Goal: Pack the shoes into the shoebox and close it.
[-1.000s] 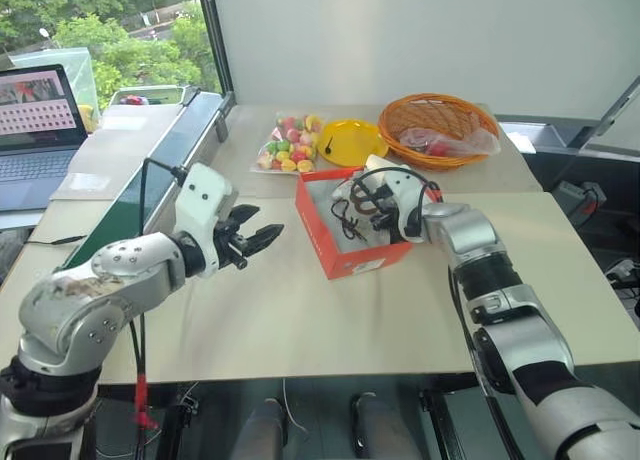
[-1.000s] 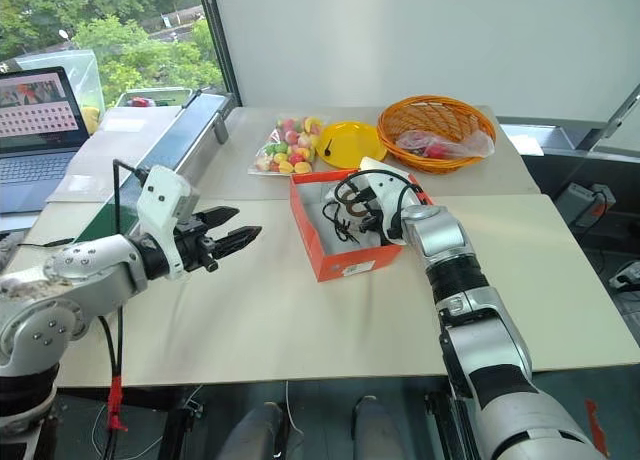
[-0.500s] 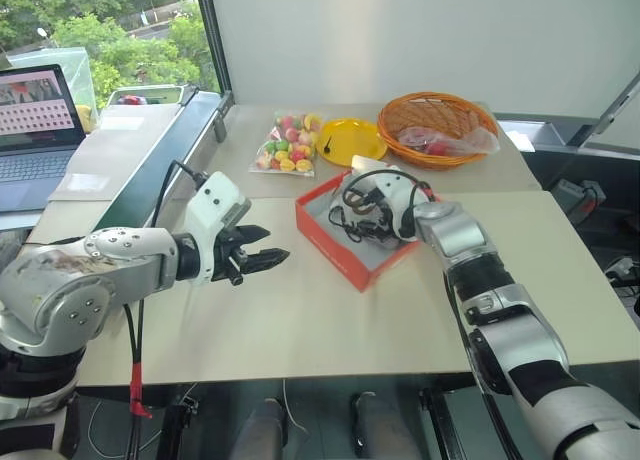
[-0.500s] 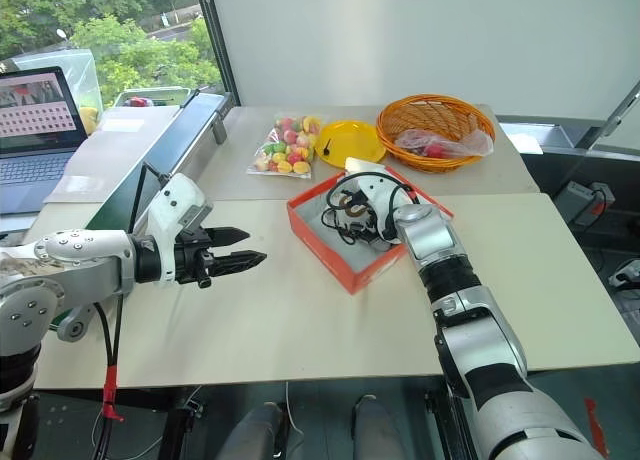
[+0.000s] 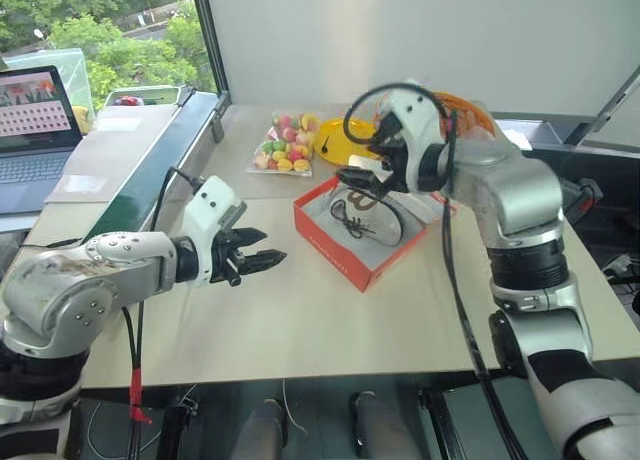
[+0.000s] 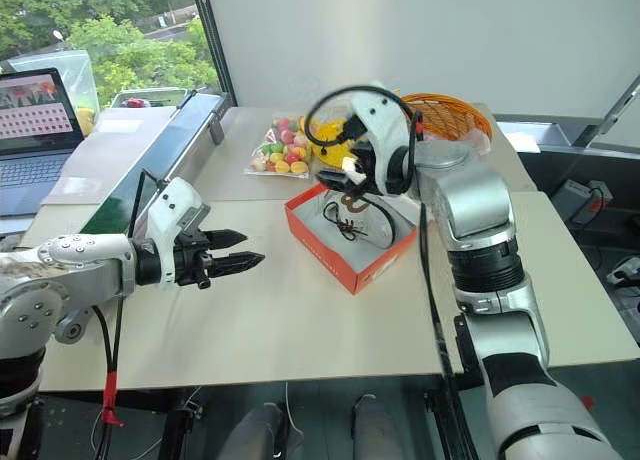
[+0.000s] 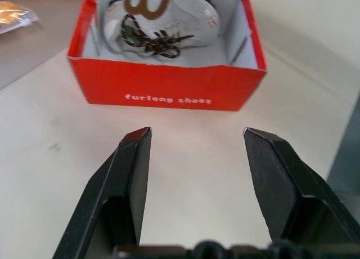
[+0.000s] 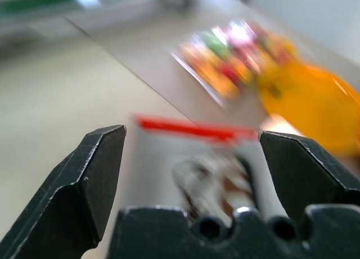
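The orange-red shoebox [image 5: 335,250] stands open at the middle of the table, turned at an angle. One white shoe [image 5: 372,218] with black laces lies inside it on its side, and the left wrist view shows that shoe [image 7: 163,28] behind the box's printed wall [image 7: 169,93]. My right gripper [image 5: 362,175] hovers above the box's far end, open and empty, as the right gripper [image 8: 191,132] confirms in its own wrist view. To the left of the box, my left gripper [image 5: 268,261] points at it, open, nothing between its fingers [image 7: 135,169].
Behind the box lie a bag of coloured sweets [image 5: 285,145], a yellow plate [image 5: 345,140] and a round wicker basket [image 5: 475,115], partly behind my right arm. A green-edged rail [image 5: 150,185] and a laptop [image 5: 35,110] sit at the far left.
My right gripper has opened and risen out of the box, leaving the shoe inside. The box has swung to a more angled position. The left arm has barely moved.
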